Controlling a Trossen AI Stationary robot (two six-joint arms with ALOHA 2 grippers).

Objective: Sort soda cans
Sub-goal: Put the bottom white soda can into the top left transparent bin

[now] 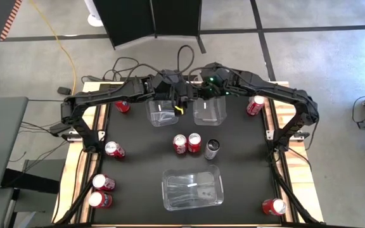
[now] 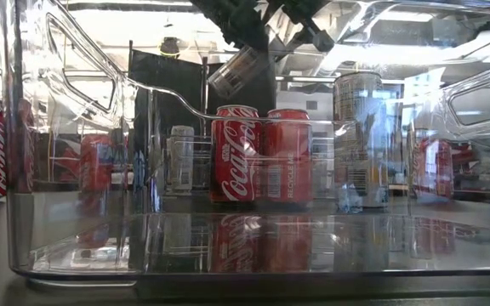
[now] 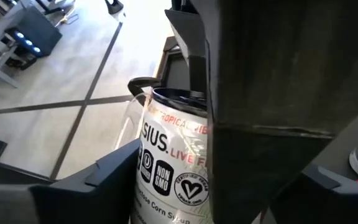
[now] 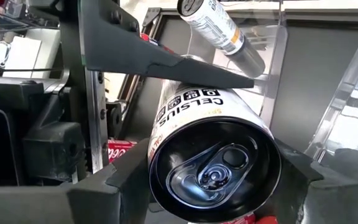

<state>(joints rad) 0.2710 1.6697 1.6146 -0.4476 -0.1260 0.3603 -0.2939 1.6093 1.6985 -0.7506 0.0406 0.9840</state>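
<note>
Both arms meet over two clear bins point(image 1: 160, 113) point(image 1: 209, 111) at the table's far middle. My left gripper point(image 1: 177, 101) is closing on a white-silver soda can point(image 3: 173, 162). My right gripper point(image 1: 199, 100) is shut on the same can point(image 4: 213, 149). The low view shows one held can point(image 2: 238, 70) tilted high in the air. Two red soda cans point(image 1: 180, 143) point(image 1: 194, 142) and a silver-grey one point(image 1: 212, 149) stand upright at mid-table. More red cans point(image 1: 114, 149) lie or stand near the table's sides. My left gripper has the printed side wall point(image 3: 143, 168) of the can between the two fingers. The can is lifted clear, its rim point(image 3: 173, 96) pointing away from the wrist. My right gripper pinches the body of the can by two opposite sides point(image 4: 157, 155), close to the top end. The can lies along the fingers with its pull-tab top point(image 4: 213, 171) toward the wrist. It is lifted clear and tilted, its far end lower.
A third clear bin point(image 1: 193, 187) sits at the near middle, and the low view looks through it. Red cans sit at far left point(image 1: 123, 106), far right point(image 1: 255, 104), near left point(image 1: 103, 182) point(image 1: 99, 200) and near right point(image 1: 273, 206). The two grippers are close together.
</note>
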